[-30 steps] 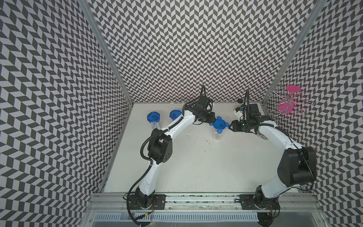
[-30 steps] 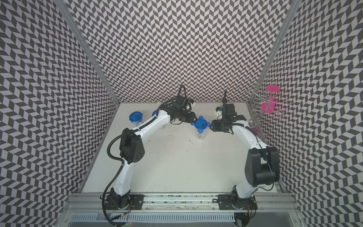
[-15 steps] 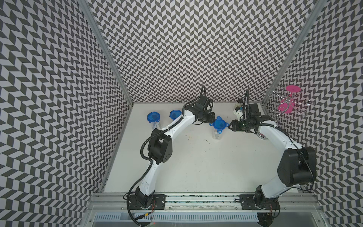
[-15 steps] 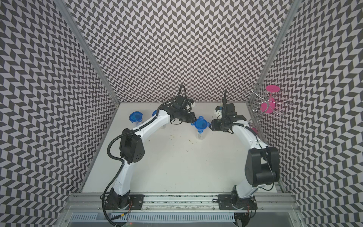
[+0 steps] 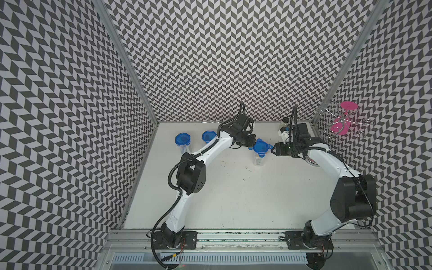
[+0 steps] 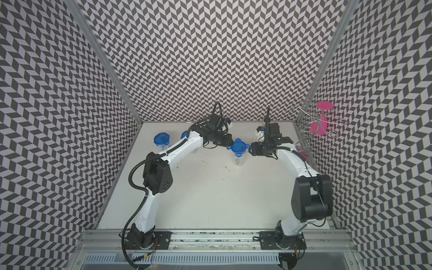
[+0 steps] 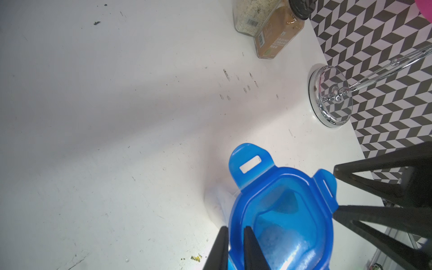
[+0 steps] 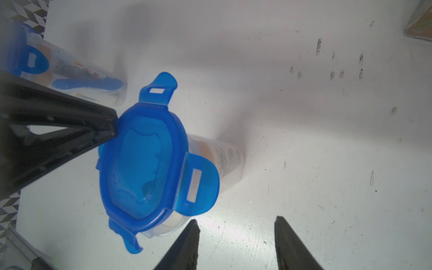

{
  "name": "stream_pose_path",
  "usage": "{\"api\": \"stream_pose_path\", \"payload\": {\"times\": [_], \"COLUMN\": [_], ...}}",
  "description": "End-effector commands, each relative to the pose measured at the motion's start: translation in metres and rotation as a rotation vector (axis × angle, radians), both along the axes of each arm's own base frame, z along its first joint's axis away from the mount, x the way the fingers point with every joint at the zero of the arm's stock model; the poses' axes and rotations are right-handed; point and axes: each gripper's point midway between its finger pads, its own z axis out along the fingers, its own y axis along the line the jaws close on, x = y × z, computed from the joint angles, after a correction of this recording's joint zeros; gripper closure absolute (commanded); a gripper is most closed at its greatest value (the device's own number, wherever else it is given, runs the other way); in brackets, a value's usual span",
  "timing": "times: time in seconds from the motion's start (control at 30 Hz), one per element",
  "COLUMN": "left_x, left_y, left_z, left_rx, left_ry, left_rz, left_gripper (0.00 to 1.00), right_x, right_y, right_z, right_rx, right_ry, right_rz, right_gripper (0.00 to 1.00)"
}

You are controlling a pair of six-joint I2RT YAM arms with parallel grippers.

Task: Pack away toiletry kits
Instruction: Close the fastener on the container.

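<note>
- The left gripper [image 7: 236, 230] has its fingers drawn close together, pinching the edge of the blue lid [image 7: 287, 215]. In the right wrist view, one of its fingers [image 8: 100, 126] meets the lid's rim.
- The right gripper [image 8: 237, 219] has its fingers spread wide with nothing between them. It sits just beside the lid, across from the left gripper.
- The lid lies on top of the clear cup [image 8: 224, 159], and three of its tabs flare outward.
- The cup stands upright on the white table [image 5: 233, 198], toward the back. Both top views show it between the two grippers.
- A second lidded cup [image 5: 182, 143] and a third lidded cup [image 5: 208, 136] stand side by side near the back left, well apart from the pinched lid. The left arm partly covers the third.
- In the right wrist view a blue toothbrush [image 8: 86, 84] shows inside one of them.
- Two spice jars [image 7: 268, 28] stand touching each other at the back right.
- The wire stand [image 7: 330, 95] with pink discs [image 5: 348, 106] rises at the right edge.
</note>
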Motion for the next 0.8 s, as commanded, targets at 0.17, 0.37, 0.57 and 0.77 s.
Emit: {"api": "stream_pose_path", "payload": {"times": [0.17, 0.37, 0.57, 0.77], "left_x": [-0.003, -0.006, -0.01, -0.009], "left_y": [0.0, -0.005, -0.012, -0.012], "left_z": [0.004, 0.006, 0.011, 0.012], "left_rx": [0.015, 0.013, 0.022, 0.043], "left_ry": [-0.023, -0.032, -0.077, -0.106], "left_rz": [-0.019, -0.038, -0.062, -0.064], "left_gripper": [0.83, 0.83, 0.82, 0.81], "right_x": [0.006, 0.006, 0.008, 0.001], "right_y": [0.001, 0.0, -0.005, -0.008], "right_z": [0.012, 0.008, 0.008, 0.014], "right_rx": [0.02, 0.017, 0.011, 0.022], "right_ry": [-0.055, -0.045, -0.039, -0.047], "right_rz": [-0.005, -0.012, -0.035, -0.044], "right_gripper": [0.49, 0.49, 0.51, 0.52]}}
